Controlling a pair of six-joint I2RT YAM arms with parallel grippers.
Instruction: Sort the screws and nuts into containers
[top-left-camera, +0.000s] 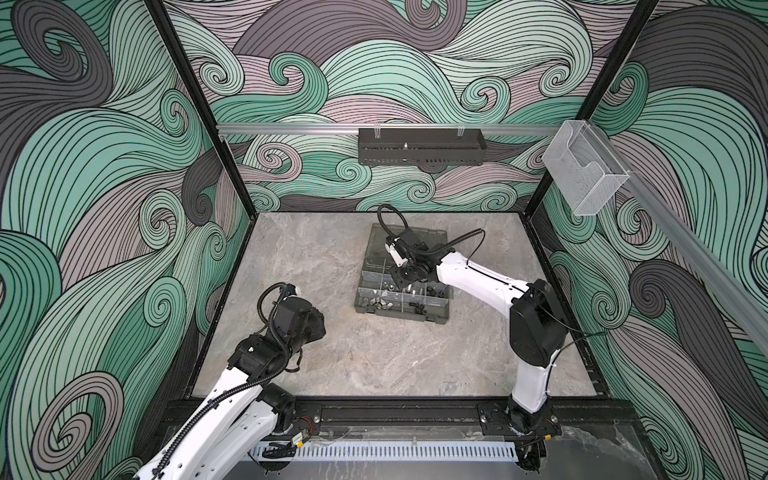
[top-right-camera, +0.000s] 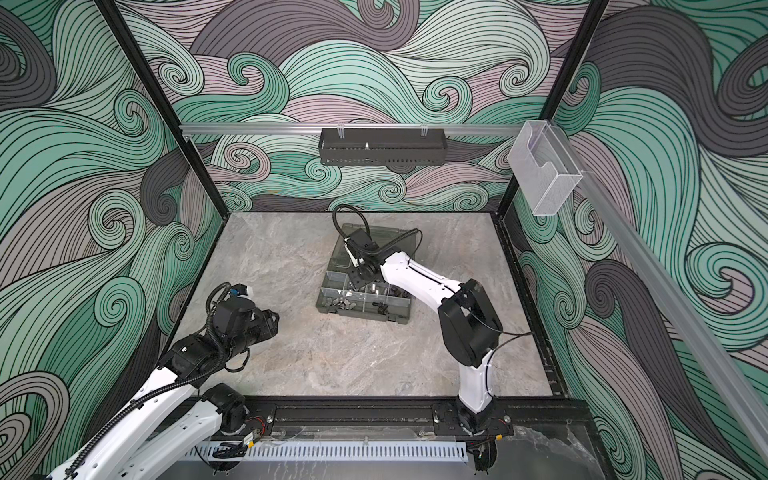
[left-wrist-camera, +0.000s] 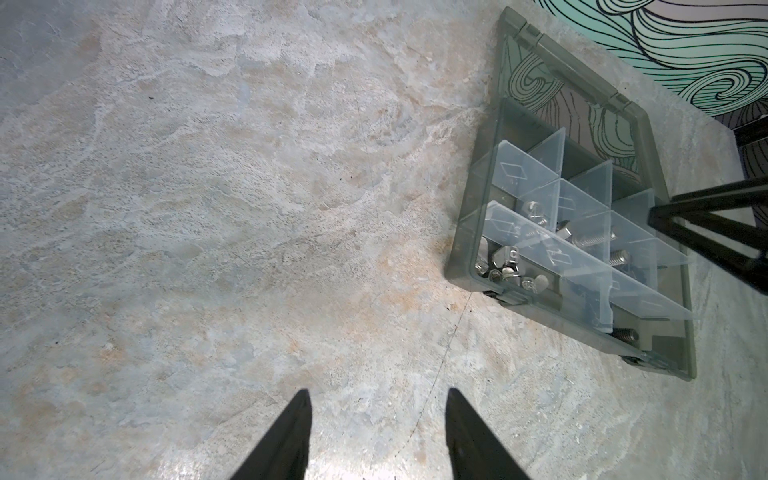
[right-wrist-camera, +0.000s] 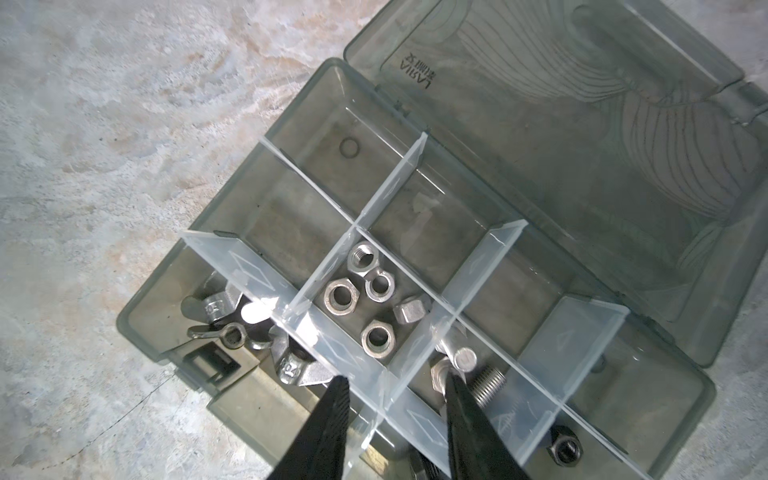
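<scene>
- Black-fingered left claw (left-wrist-camera: 379, 395) hangs over the bare grey marbled tabletop (left-wrist-camera: 208, 208). Its two fingers are spread apart with nothing between them. In both top views it sits at the left, well apart from the case.
- Smoky grey translucent plastic organizer case (top-left-camera: 395, 314) lies near the table's middle, with its hinged lid (right-wrist-camera: 582, 104) folded open toward the back wall. Thin clear dividers (right-wrist-camera: 399, 183) split it into small rectangular compartments (right-wrist-camera: 291, 216).
- Shiny silver wing nuts (right-wrist-camera: 216, 309) lie in the corner compartment by the latch.
- Shiny silver hexagonal nuts (right-wrist-camera: 376, 336) lie in the middle compartment just beside it. Most lie flat with the centre hole up; one is tipped on its side.
- Shiny silver hex-head screws (right-wrist-camera: 490, 382) lie in the next compartment, across one divider from the nuts. A small black threaded piece (right-wrist-camera: 563, 446) sits in a compartment farther along.
- Black right claw (right-wrist-camera: 397, 376) hovers low over the case, fingers apart and gripping nothing. One tip is above the wing nuts and the other above the screws.
- Black perforated metal tray (top-left-camera: 419, 145) hangs on the back wall rail, and a silver-white wire-mesh holder (top-left-camera: 582, 178) is mounted on the right wall.
</scene>
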